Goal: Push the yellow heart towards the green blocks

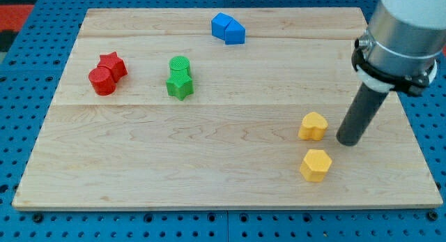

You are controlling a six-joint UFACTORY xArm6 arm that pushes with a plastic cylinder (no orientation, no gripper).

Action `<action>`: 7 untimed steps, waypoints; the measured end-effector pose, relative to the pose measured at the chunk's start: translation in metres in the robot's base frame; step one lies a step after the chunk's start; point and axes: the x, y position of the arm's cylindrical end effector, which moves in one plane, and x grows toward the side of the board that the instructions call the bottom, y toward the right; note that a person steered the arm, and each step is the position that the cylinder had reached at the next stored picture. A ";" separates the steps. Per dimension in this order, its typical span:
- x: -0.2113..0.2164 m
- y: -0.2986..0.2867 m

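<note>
My tip [348, 141], the bottom end of the dark rod, sits on the wooden board [209, 165] just to the view's right of the small yellow heart block [313, 125]. It has no fingers at all, so there is nothing to open or close, and it holds nothing. There is a thin gap between my tip and the heart, though it is hard to be sure from this angle.

The heart lies in the view's lower right part of the board. The green round block [180, 64] and the green star block [180, 84] sit touching each other, far off toward the view's upper left.

I think the push is just about to start. My tip is on the right side of the heart, which is a good spot. Next it needs to slide to the view's left and a bit up, staying behind the heart's middle so the heart does not slip off sideways.

The yellow six-sided block [316, 164] sits just below the heart, out of the way. The red round block [102, 81] and red star block [112, 64] lie past the green ones. The two blue blocks [228, 28] are near the view's top. The path looks open.
</note>
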 end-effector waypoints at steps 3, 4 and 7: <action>0.006 0.010; 0.020 -0.016; -0.048 -0.132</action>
